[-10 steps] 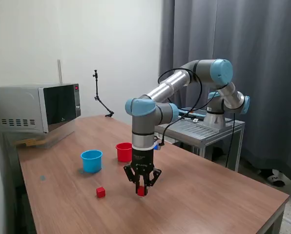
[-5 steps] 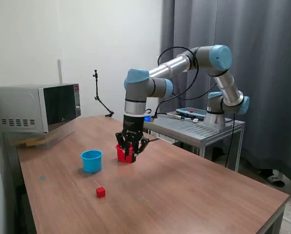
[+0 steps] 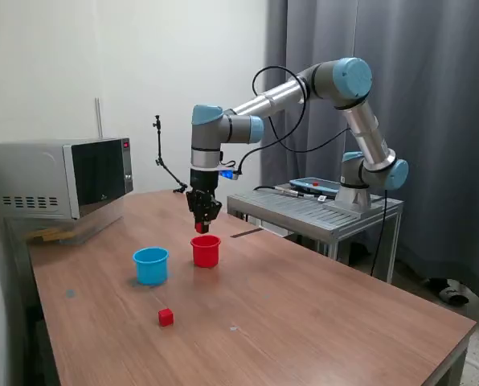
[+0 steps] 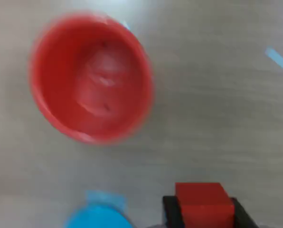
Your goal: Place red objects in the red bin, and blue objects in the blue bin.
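My gripper (image 3: 201,227) is clamped on a small plain red cube (image 4: 202,205), hanging just above the round, rimmed red cup (image 3: 206,250) on the table (image 3: 320,305). Through the wrist blur, that cup looks empty.

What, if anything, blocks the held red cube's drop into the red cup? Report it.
Nothing visible does. The gripper holds a red cube in the air above the red cup, whose mouth is open and looks empty in the wrist view. The blue cup stands apart on the exterior view's left.
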